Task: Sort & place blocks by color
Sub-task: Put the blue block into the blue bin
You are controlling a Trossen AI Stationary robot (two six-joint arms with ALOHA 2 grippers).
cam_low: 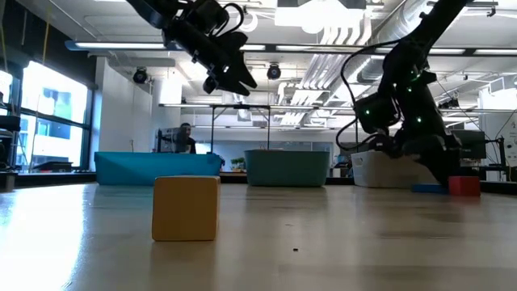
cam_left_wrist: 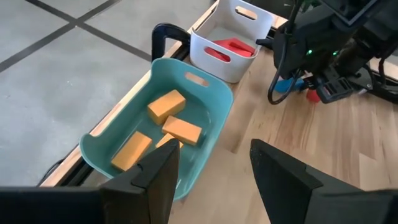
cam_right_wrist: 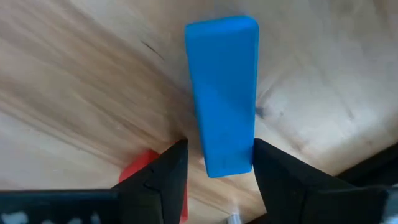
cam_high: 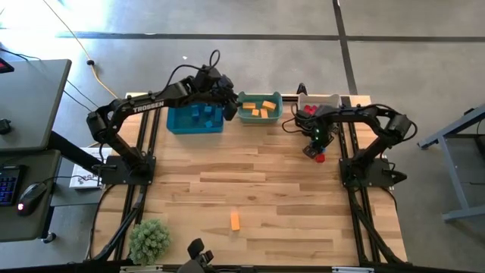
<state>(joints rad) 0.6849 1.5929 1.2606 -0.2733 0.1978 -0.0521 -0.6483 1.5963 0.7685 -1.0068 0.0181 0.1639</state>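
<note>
**Right fingers straddle a blue bar; left arm empty over the bins**

The desk [cam_high: 265,189] fills mid-frame. Along its upper edge sit the blue bin [cam_high: 182,123], teal bin [cam_high: 260,116] holding orange blocks [cam_left_wrist: 166,106], and white bin [cam_left_wrist: 234,56] holding red ones. The left gripper [cam_high: 227,106] hangs between blue and teal bins, fingers apart, empty. The right gripper [cam_right_wrist: 217,165], at upper right, has its fingers either side of a blue bar [cam_right_wrist: 222,93] lying on the wood, a red block [cam_high: 320,158] beside it. One orange block [cam_high: 235,221] lies low centre.

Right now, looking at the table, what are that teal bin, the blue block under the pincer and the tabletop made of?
The teal bin looks like moulded plastic: smooth, thin-walled, rounded rim, cut-out handle. The blue block seems matte, with softly rounded edges, perhaps foam or painted wood; I cannot tell which. The tabletop looks like wood: pale planks with grain and a light sheen.
</note>
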